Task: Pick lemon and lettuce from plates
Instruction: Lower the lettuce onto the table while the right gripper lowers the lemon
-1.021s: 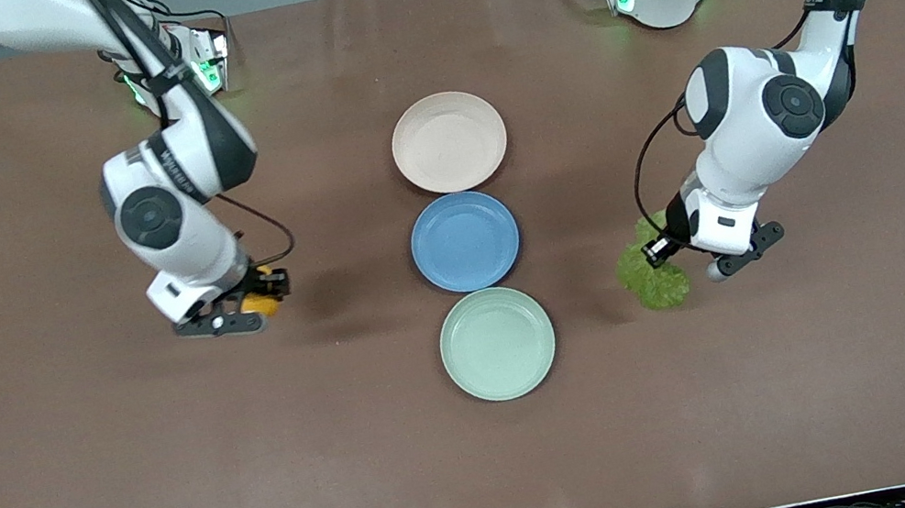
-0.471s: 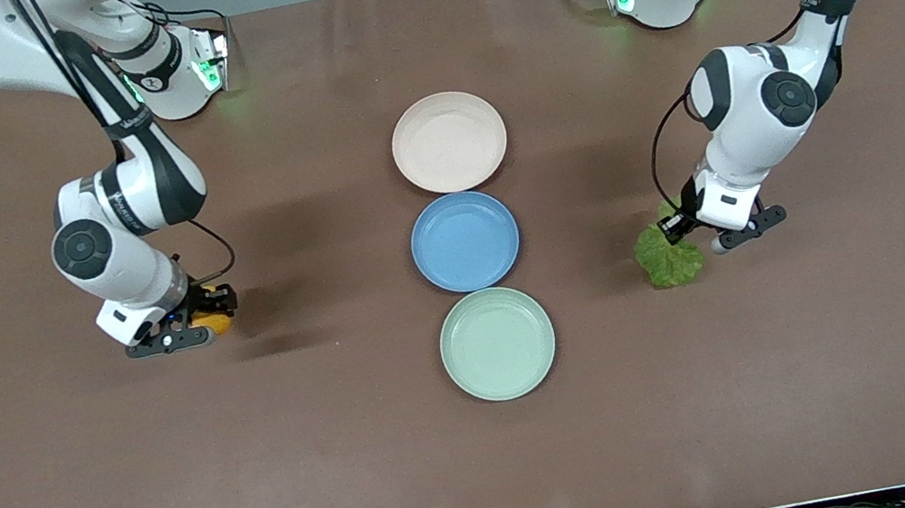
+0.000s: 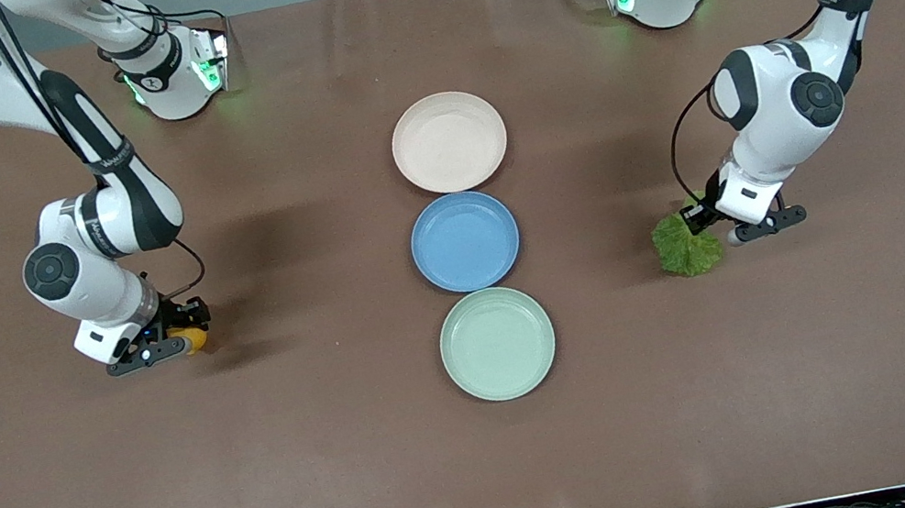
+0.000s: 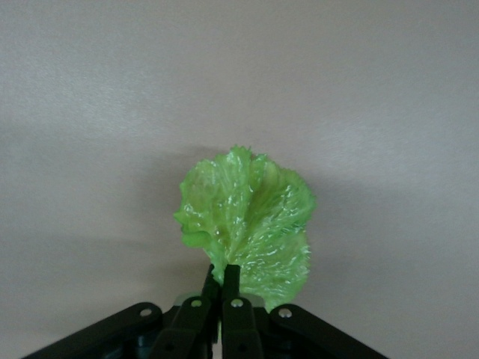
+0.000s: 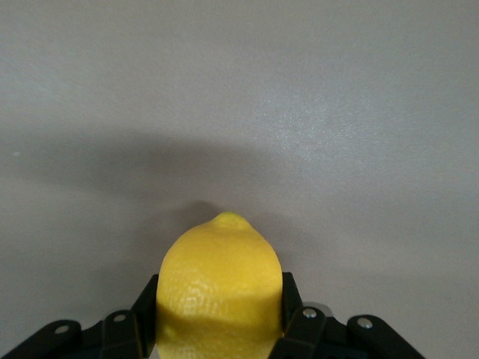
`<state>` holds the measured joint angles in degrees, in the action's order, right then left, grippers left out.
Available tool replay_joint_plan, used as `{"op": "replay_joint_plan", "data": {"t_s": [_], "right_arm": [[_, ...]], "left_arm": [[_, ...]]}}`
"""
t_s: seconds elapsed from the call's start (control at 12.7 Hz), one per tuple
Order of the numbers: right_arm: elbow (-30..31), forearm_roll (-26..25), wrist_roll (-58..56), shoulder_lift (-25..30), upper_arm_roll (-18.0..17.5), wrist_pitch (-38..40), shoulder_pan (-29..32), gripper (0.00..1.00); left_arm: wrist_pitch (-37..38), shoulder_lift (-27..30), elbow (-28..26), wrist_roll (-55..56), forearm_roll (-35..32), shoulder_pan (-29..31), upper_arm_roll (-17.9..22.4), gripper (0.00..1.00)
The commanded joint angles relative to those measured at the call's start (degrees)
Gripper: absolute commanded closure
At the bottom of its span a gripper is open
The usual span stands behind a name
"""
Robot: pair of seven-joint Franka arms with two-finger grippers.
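Gripping the lemon (image 3: pixel 194 339), the right tool (image 3: pixel 171 337) mirrors the left tool (image 3: pixel 712 222) pinching the lettuce (image 3: pixel 684 246).

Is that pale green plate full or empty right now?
Empty. The mint green plate shows only its bare inside in the front view; the lettuce hangs from the left gripper over the table instead.

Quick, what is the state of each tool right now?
Left tool: closed on the lettuce, over the table's left-arm end.
Right tool: closed on the lemon, over the table's right-arm end.
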<state>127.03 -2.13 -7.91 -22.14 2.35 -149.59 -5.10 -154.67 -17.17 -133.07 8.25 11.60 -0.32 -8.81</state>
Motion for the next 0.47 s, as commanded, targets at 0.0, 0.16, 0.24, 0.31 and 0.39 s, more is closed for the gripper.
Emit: {"op": "replay_joint_plan", "data": {"t_s": [0.0,0.16,0.24,0.31,0.39], "right_arm": [[0.9,1.3,-1.7,-0.4,-1.7,-2.0,0.7,1.00],[0.9,1.3,-2.0,-0.4,-2.0,-2.1,0.9,1.00],[0.9,1.3,-2.0,-0.4,-2.2,-2.2,0.9,1.00],[0.9,1.3,-2.1,-0.5,-2.3,-2.7,1.0,1.00],[0.9,1.3,-2.1,-0.7,-2.4,-2.7,0.8,1.00]], "left_arm": [[-0.4,-0.5,-0.4,-4.3,0.5,0.9,-0.6,0.90],[-0.2,-0.1,0.4,-6.4,0.2,1.7,-0.6,0.05],[-0.2,0.5,0.6,-7.3,0.1,1.8,-0.6,0.00],[-0.1,1.3,1.1,-7.9,0.0,1.8,-0.5,0.00],[0.2,2.2,1.9,-8.0,0.0,1.8,-0.4,0.00]]}}
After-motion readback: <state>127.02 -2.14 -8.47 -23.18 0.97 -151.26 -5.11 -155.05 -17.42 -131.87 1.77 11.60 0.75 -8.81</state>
